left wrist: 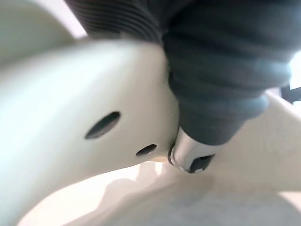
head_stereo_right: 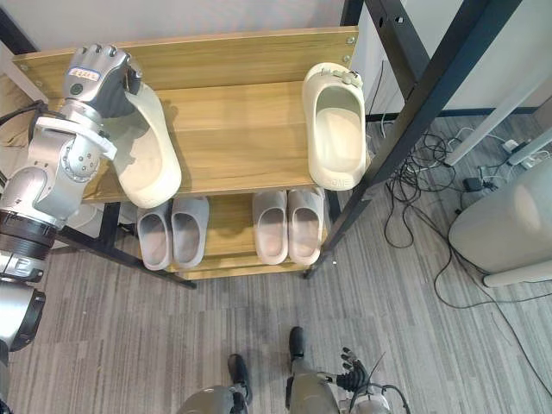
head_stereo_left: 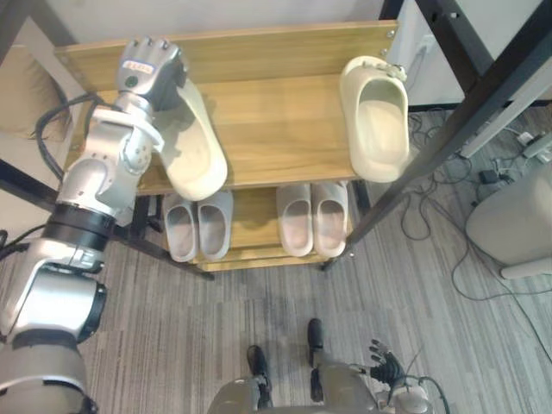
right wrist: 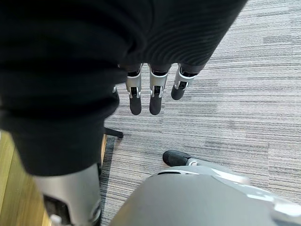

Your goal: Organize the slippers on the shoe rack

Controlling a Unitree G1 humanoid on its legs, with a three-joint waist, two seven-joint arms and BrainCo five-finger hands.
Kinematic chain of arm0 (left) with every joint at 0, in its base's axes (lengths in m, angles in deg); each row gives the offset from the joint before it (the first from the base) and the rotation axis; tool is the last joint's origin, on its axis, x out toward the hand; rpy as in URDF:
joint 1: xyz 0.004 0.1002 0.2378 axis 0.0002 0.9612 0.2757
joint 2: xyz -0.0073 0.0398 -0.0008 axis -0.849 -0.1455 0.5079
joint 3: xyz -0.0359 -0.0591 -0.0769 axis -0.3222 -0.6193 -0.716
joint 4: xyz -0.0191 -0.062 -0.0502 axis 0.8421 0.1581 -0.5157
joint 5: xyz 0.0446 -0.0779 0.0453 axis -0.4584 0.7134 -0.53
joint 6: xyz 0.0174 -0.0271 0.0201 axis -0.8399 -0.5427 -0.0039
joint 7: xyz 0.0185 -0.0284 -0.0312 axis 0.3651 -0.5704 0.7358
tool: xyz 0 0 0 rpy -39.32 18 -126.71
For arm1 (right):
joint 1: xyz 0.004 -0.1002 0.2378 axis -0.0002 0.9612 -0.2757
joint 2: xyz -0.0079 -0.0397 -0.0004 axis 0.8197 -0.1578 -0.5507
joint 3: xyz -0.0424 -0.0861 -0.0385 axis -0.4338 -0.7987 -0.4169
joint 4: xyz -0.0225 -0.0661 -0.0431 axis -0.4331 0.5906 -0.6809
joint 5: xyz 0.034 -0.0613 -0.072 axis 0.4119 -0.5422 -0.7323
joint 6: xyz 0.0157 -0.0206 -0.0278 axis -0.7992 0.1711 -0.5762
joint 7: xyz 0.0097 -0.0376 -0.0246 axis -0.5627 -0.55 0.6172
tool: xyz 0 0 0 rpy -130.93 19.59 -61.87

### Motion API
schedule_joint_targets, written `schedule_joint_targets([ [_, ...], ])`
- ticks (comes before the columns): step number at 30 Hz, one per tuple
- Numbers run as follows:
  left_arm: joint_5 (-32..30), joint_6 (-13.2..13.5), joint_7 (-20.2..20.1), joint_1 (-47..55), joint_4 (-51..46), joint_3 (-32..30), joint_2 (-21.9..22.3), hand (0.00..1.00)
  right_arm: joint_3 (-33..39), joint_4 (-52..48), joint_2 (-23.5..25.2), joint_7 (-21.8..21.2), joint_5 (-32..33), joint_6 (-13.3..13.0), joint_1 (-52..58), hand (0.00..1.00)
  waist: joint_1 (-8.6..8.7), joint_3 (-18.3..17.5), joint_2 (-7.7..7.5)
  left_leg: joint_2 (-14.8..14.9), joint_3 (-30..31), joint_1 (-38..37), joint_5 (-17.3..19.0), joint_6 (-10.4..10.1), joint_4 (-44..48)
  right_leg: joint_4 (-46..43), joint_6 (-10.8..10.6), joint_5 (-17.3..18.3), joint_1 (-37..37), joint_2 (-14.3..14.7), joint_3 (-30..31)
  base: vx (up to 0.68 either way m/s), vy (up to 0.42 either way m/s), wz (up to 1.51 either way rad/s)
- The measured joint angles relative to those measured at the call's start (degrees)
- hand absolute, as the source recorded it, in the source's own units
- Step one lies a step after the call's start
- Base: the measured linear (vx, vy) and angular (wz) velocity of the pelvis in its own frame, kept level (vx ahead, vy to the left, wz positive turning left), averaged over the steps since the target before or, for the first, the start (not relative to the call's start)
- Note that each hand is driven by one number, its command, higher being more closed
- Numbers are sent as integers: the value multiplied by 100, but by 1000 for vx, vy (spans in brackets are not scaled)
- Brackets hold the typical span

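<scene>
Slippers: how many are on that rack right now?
6. Two cream slippers on the top shelf: one at its left end by the left hand, one at its right end. Four on the lower shelf: a grey pair left, a paler pair right. Others may hide underneath.

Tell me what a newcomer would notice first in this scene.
The left hand grips the far end of a cream slipper at the left of the shoe rack's top shelf. A second cream slipper lies at the shelf's right end. On the lower shelf sit a grey pair and a pale pair, while the right hand hangs open above the floor.
</scene>
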State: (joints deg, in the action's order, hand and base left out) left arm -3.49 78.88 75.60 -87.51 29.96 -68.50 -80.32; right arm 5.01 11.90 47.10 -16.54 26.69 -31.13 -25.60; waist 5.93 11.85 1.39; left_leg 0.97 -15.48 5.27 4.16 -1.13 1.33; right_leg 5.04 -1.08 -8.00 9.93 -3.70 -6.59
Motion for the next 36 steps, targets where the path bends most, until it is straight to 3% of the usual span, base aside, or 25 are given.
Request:
schedule_joint_targets([
  [14,-155,6,135,-1184,255,989,554,100,89,-291,100,119,9,-7,95,0,95,-15,-86,-108,-461,409,93,185,224,0,-135,-260,520,-101,493,-41,17,-16],
  [25,-145,-16,216,-1908,374,1351,1415,100,250,-1050,293,174,76,1,543,0,61,-27,-110,77,-785,891,547,242,1005,-53,-206,-369,812,-73,761,-5,28,-14],
  [26,-136,-166,235,-2073,651,1376,1680,100,252,-1145,307,237,175,-2,639,0,25,-37,-127,139,-780,930,568,240,1106,-100,-225,-383,831,-43,765,8,65,8],
  [27,-134,-217,236,-2124,735,1374,1771,0,253,-1145,307,240,176,-2,641,0,19,-38,-129,149,-763,968,572,245,1139,-99,-245,-400,847,-42,764,3,58,8],
  [36,0,-258,249,-2155,919,1354,2116,0,246,-1149,348,331,188,-1,692,0,-16,-125,-232,251,-745,1080,607,242,1204,-96,-265,-470,911,14,764,0,0,0],
])
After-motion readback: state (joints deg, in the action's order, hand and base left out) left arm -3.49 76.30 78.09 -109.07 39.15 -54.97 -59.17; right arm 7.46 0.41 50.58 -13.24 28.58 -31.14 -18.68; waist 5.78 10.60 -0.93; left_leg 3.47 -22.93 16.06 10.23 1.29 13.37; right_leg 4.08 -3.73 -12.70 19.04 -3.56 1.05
